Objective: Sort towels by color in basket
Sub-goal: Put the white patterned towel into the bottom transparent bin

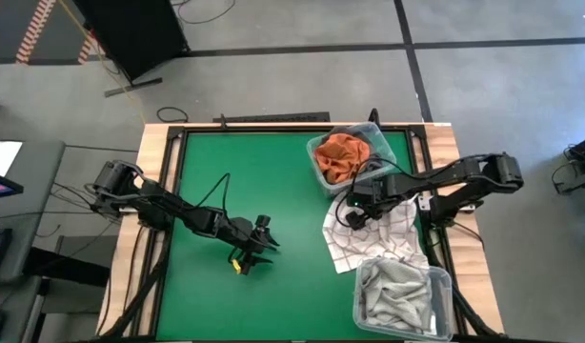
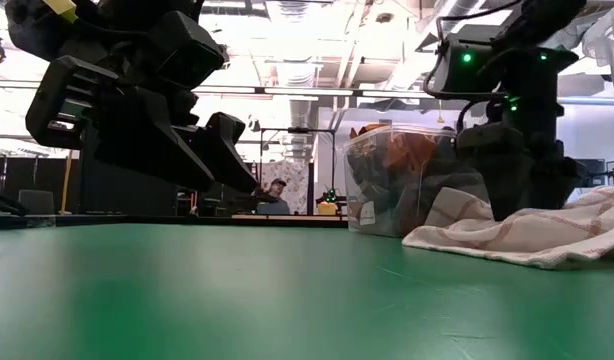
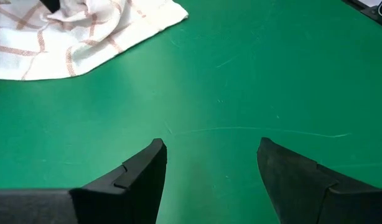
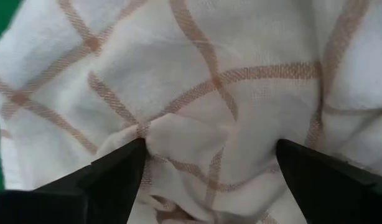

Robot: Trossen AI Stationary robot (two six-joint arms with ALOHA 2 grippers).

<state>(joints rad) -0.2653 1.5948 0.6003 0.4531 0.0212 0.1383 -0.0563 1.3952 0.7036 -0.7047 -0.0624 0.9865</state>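
Two dark fingers of the right gripper (image 4: 206, 168) stand wide apart, pressed down onto the white towel with thin reddish grid lines (image 4: 197, 93); a raised fold of the cloth sits between the tips, touching the inner face of one finger, with nothing pinched yet. Around those fingers the cloth spreads in every direction, and only a sliver of green table surface (image 1: 235, 171) shows past one of its edges. In the high view this towel (image 1: 373, 238) lies crumpled between two clear plastic bins: one holding a rust orange towel (image 1: 342, 154) just beyond the gripper (image 1: 354, 214) toward the table's far edge, the other holding a grey towel (image 1: 397, 295) at the near right corner, where the gridded cloth's hem touches the bin wall.

The left gripper (image 3: 209, 168) hovers low over bare green mat with its fingers spread and empty. Between and ahead of them the surface is open; the gridded towel's nearest edge (image 3: 85, 37) lies well apart from its tips. The left half of the table around that gripper (image 1: 252, 246) gives wide room up to the wooden border (image 1: 154, 152).
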